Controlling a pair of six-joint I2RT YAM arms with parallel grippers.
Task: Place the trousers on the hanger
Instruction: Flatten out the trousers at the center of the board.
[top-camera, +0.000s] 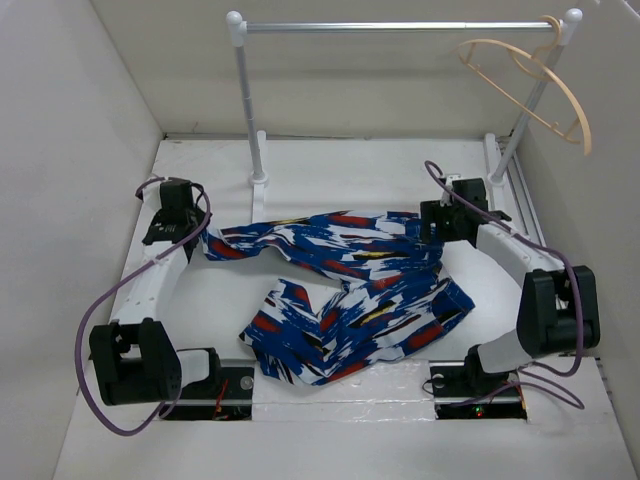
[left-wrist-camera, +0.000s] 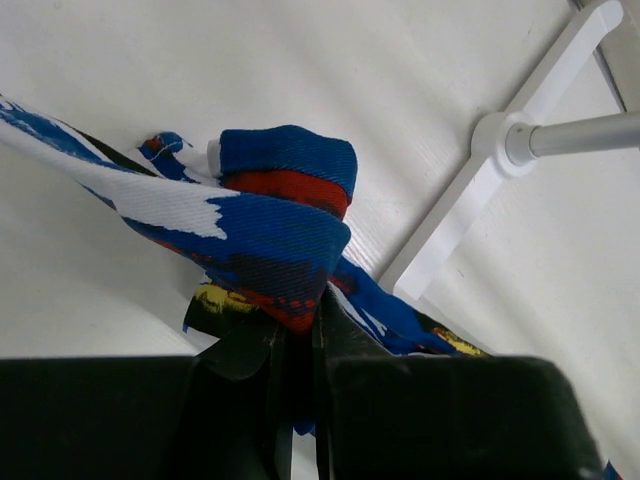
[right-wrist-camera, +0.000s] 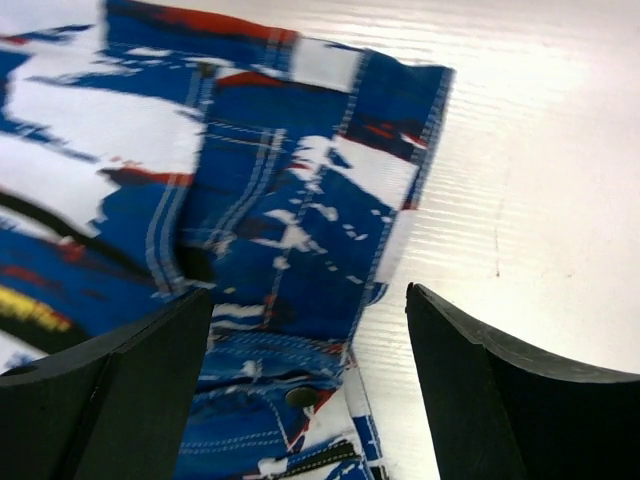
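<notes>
Early days: trousers (top-camera: 350, 290) lie crumpled mid-bench (top-camera: 205, 310), left jaws pinching one end near the left edge, right jaws spread over the waist end near the right edge, hanger (top-camera: 565, 88) bare on the rail (top-camera: 400, 27) at back-right, so all the hanging is left.

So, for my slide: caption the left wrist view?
Left jaws shut on a bunched fold of the trousers.

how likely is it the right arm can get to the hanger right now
Probably yes: the right gripper is open and empty, and the hanger hangs on its side of the rail, nothing between them.
</notes>
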